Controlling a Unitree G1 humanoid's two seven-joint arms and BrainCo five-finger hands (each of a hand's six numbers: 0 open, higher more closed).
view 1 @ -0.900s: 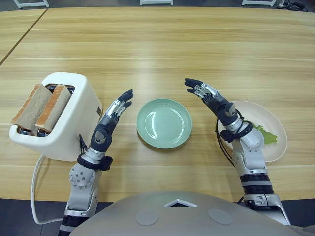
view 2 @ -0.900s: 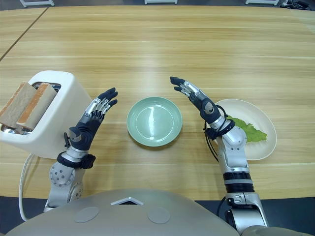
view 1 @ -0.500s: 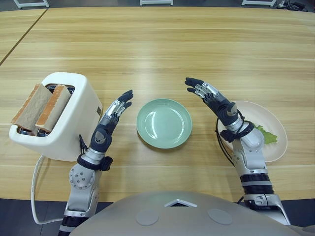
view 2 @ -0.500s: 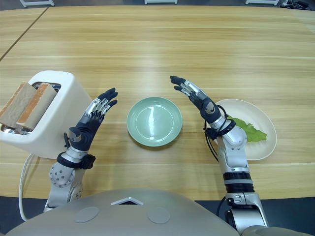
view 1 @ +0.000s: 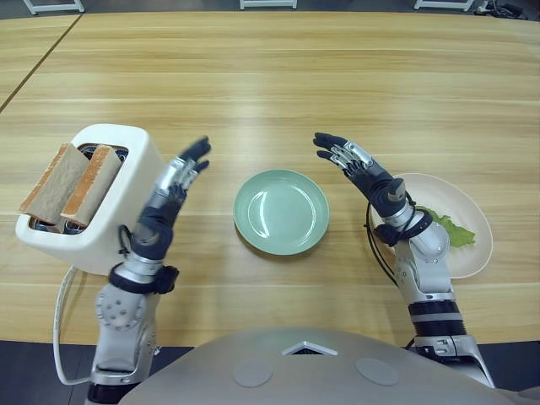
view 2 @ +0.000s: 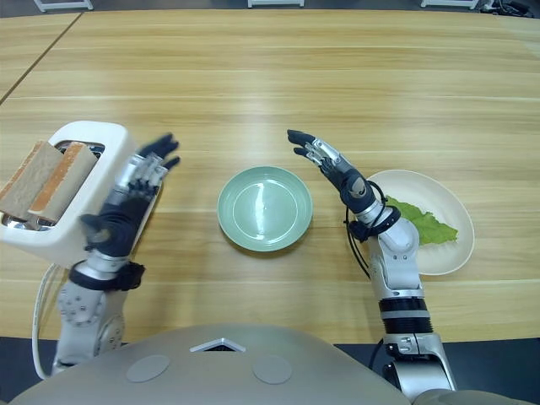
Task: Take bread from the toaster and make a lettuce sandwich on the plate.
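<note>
Glossy green glazed plate (view 1: 281,211), smooth white plastic toaster (view 1: 126,190), wood-grain table (view 1: 337,76).

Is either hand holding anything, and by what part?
Nothing is held. The left hand is open beside the white toaster; the right hand is open near the round green plate.

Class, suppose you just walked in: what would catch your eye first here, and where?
Two slices of bread stick up from the white toaster on the left. The green plate sits in the middle, between the open left hand and right hand. A lettuce leaf lies on a cream plate at right.
</note>
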